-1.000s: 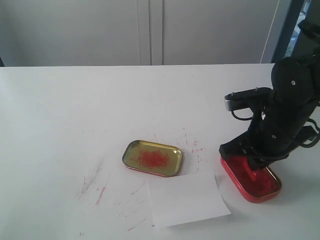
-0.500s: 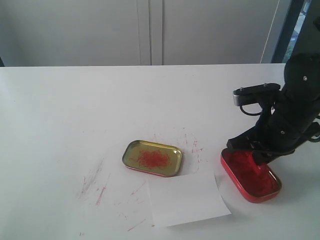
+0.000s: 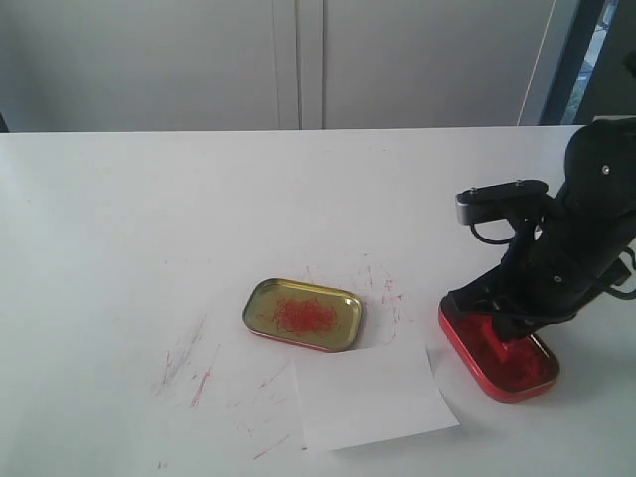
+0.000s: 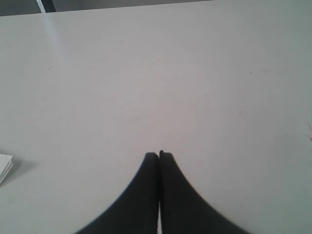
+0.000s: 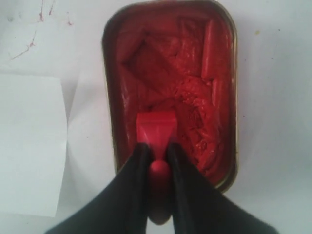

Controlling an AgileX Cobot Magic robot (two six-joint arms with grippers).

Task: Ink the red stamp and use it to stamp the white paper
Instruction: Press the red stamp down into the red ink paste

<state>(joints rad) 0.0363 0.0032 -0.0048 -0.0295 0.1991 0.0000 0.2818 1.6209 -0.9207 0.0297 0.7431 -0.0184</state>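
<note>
The red stamp (image 5: 155, 127) stands with its base down in the red ink of the red oblong tin (image 5: 233, 97). My right gripper (image 5: 156, 148) is shut on the stamp's knob handle. In the exterior view that gripper (image 3: 502, 333) leans over the tin (image 3: 527, 393) at the right, with the stamp (image 3: 509, 350) partly hidden under it. The white paper (image 3: 373, 397) lies flat just left of the tin, and its edge (image 5: 29, 141) shows beside the tin. My left gripper (image 4: 159, 154) is shut and empty over bare white table.
A gold oblong tin (image 3: 303, 314) smeared with red sits behind the paper, left of the red tin. Red ink streaks (image 3: 189, 363) mark the white surface left of the paper and behind it (image 3: 383, 288). A white stack's corner (image 4: 4, 165) shows in the left wrist view.
Half a second ago my right arm was a little higher over the tin; it has now come down slightly, still holding the stamp in the ink.
</note>
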